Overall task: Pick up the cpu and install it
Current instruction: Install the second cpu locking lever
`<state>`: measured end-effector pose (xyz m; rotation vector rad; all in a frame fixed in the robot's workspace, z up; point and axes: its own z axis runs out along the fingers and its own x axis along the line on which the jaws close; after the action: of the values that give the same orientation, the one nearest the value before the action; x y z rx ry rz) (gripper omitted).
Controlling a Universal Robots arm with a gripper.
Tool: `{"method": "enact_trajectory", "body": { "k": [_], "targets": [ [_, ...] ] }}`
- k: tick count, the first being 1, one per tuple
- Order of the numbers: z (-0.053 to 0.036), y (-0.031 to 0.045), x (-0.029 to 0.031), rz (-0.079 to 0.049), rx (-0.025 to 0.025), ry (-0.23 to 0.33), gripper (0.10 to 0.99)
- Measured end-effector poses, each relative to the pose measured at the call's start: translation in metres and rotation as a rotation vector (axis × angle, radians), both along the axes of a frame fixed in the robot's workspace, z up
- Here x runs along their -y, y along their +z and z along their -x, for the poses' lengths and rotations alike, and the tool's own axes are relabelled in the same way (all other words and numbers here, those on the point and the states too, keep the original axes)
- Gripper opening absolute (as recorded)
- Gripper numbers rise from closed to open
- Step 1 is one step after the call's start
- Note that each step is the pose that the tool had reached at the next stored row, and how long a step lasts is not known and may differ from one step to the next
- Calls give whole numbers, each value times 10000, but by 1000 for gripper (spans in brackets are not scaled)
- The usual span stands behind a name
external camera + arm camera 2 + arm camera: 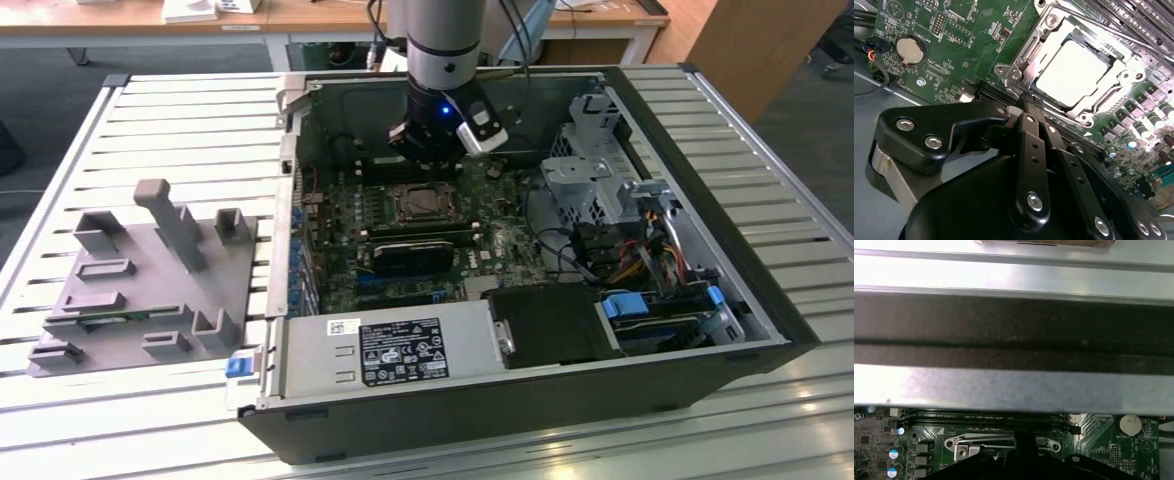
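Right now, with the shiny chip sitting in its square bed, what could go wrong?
The cpu lies in its socket, and the metal frame lies down around it, so a bump would hardly shift it. The gripper, fingers together, hangs close beside the socket, so a careless move could scrape the green board.

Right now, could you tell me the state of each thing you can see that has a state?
cpu: lying flat in the socket, the metal frame around it.
socket frame: down, lying around the cpu.
pincer: shut, empty, just beside the socket.
case: side panel off, board exposed.
holder: on the table beside the case, at the exterior view's left.
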<state>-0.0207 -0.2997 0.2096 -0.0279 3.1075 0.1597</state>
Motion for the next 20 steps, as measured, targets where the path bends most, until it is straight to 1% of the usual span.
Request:
{"method": "enact_trajectory", "body": {
  "k": [20],
  "targets": [
    [0, 0, 49, -1, 1, 1, 106]
  ]
}}
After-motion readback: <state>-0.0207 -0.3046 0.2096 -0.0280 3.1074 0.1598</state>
